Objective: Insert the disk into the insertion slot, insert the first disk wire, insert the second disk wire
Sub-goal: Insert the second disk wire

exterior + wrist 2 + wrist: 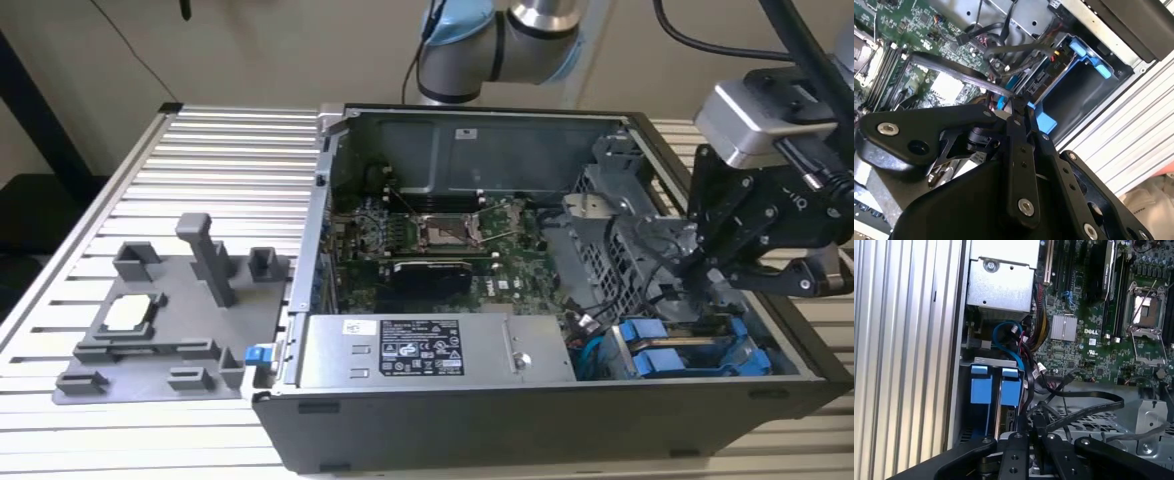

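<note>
Two bright blue carrier ends (979, 385) sit side by side in the grey drive cage (988, 361) at the case's corner; the disk bodies behind them are hidden, so I cannot tell which is the disk. In the exterior view the blue carriers (674, 352) lie low at the exterior view's right, inside the insertion slot area. My gripper (694, 275) hangs just above them. Its fingers (1019, 440) stand close together, shut on a flat black wire (1089, 409). In the second wrist view the gripper (1013, 102) holds that wire (964, 75) next to a blue carrier (1046, 122).
The open computer case (307, 300) rests on a ribbed aluminium table (200, 160). A grey box with a white sticker (420, 350) is at its front, and the motherboard (441, 240) lies behind it. Loose cables (1026, 337) crowd the cage. A grey fixture plate (160, 330) lies at the exterior view's left.
</note>
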`<move>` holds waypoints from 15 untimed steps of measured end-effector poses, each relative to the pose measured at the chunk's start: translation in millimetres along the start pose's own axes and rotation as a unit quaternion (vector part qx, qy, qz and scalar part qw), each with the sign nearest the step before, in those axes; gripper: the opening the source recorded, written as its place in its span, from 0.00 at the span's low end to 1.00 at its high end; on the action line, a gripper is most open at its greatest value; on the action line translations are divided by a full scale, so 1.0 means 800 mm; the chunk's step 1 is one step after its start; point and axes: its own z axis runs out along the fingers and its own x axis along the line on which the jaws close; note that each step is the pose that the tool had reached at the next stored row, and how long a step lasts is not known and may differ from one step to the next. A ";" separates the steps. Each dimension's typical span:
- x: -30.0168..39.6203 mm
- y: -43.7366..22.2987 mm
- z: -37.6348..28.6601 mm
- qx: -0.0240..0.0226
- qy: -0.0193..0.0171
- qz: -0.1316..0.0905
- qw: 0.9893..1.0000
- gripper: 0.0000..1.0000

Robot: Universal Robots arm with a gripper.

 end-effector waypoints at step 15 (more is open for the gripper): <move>0.0140 -0.0045 0.0119 -0.001 0.000 0.000 1.000 0.16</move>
